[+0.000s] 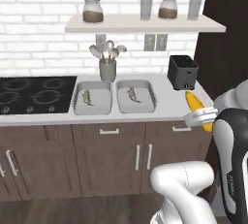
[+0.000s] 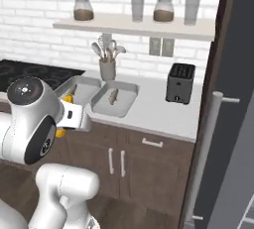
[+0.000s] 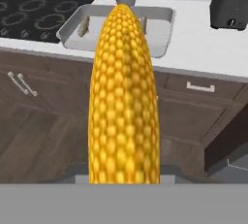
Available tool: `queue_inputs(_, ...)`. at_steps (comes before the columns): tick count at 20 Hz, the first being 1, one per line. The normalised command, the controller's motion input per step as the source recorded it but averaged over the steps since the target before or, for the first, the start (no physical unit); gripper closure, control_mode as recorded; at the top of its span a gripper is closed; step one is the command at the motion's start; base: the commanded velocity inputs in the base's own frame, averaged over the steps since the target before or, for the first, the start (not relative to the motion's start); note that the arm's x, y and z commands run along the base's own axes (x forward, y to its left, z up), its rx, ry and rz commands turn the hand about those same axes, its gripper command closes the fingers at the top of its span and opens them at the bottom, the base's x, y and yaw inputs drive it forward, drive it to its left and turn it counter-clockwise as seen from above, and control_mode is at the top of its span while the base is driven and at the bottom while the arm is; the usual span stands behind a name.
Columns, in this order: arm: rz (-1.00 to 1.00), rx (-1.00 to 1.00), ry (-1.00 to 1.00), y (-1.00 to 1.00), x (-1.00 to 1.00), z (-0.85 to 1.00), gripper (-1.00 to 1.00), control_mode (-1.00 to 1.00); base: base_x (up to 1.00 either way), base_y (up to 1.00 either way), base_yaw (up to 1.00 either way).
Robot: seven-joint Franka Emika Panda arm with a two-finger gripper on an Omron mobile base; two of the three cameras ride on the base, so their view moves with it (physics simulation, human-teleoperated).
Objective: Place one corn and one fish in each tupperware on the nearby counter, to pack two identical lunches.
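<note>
You have two tupperware trays [image 1: 93, 105] side by side mid-desk [image 1: 169, 103] beside the cooktop [image 1: 34, 94], a fish [image 1: 87, 97] in each. Your end effector [image 1: 201, 117] is clamped on a corn cob [image 1: 196, 104], raised off the desk's front right edge.

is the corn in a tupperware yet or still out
Out. The corn is clamped in the shut gripper, off the counter's right end; each tupperware holds one fish, no corn.

Your worktop [image 1: 164, 106] stretches ahead of the claw [image 1: 199, 116], pale grey over dark brown cabinets. Two tupperware trays sit side by side on it, the left tray [image 1: 92, 98] and the right tray [image 1: 135, 96], touching or nearly so. Beyond them stands a grey utensil cup [image 1: 108, 70]. A black toaster [image 1: 182, 72] sits to the right of the trays, and a black cooktop [image 1: 36, 94] lies farthest away.
</note>
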Motion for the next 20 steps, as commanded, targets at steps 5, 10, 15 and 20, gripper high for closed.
queue_inputs(5,0.00,0.00,0.00,0.00,0.00,0.00,1.00,1.00,0.72,0.43,-0.72)
queue_inputs(10,0.00,0.00,0.00,0.00,0.00,0.00,1.00,1.00,1.00,0.67,-0.25)
queue_inputs(15,0.00,0.00,0.00,0.00,0.00,0.00,1.00,1.00,1.00,0.58,-0.17)
queue_inputs(20,-0.11,-0.13,0.15,0.37,0.80,-0.68,1.00,-1.00,0.20,0.12,-0.03)
